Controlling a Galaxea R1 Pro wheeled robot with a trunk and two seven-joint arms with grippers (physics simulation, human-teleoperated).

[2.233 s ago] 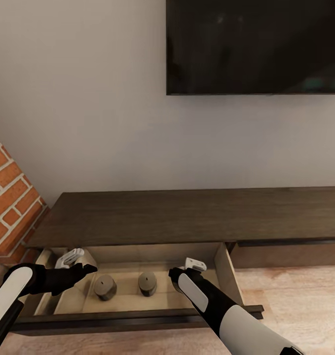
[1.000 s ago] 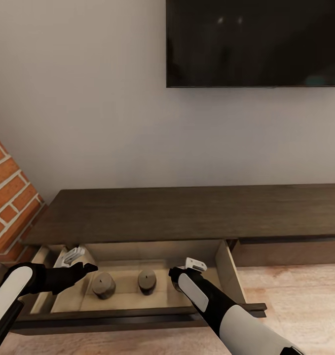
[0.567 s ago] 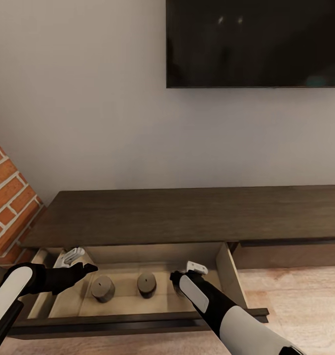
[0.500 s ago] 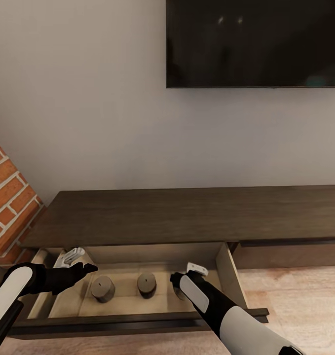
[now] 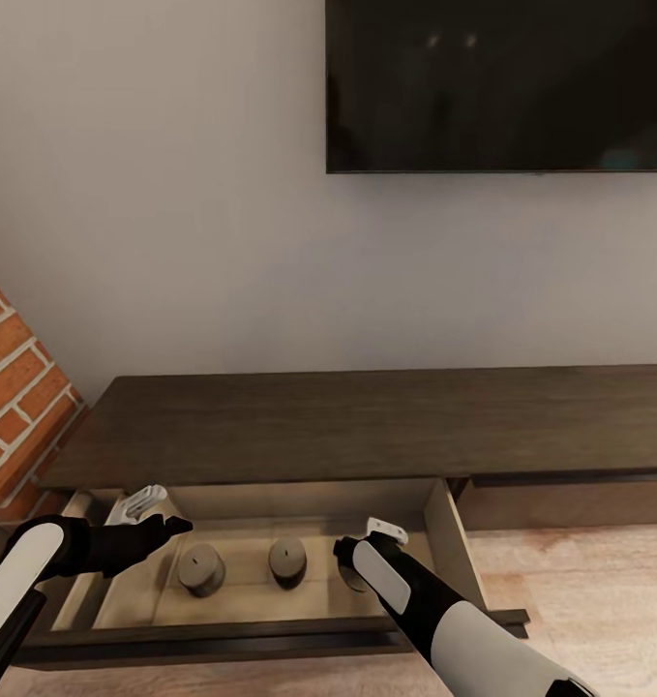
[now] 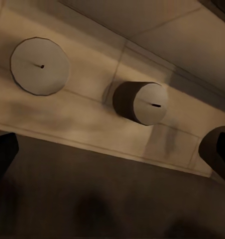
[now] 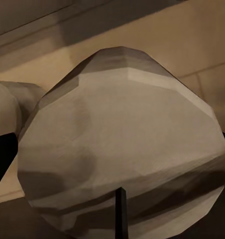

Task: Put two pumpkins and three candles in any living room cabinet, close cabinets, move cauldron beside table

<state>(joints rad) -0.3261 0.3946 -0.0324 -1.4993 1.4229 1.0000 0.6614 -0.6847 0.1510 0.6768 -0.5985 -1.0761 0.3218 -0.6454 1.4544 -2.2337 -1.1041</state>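
The right gripper is masked by its own wrist in the head view, so whether its fingers are closed cannot be told; the candle before it bulks so large in the right wrist view that its lower part runs off the frame. Another candle there is cut by the edge. In the left wrist view a third candle is cropped. The television and the cabinet run out of the head view.
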